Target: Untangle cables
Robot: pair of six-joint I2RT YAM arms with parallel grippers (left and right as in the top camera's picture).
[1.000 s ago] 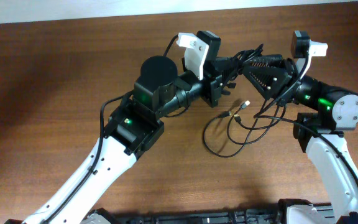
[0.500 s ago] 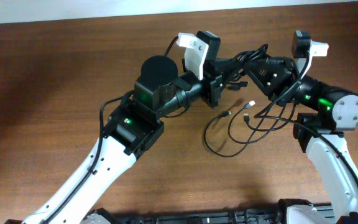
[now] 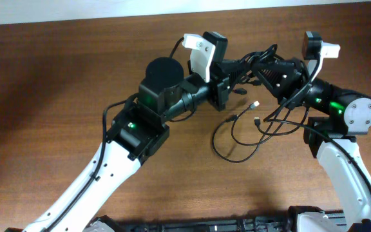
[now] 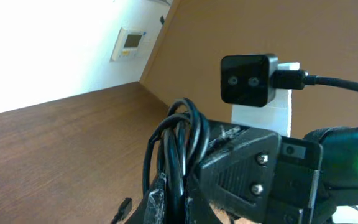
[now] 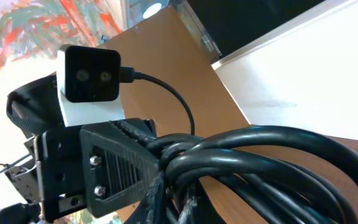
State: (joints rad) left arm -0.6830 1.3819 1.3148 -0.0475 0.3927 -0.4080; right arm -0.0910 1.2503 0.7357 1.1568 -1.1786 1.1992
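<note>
Left gripper is clamped tight on the cables. Right gripper, just beside it, pinches the same bundle; loose loops hang in the air.

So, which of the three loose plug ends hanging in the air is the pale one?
The uppermost plug, which is silver-white. The left plug and the right plug below it look darker.

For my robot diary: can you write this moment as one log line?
left hand: shut on cables | right hand: shut on cables | loose loops: in the air
</note>
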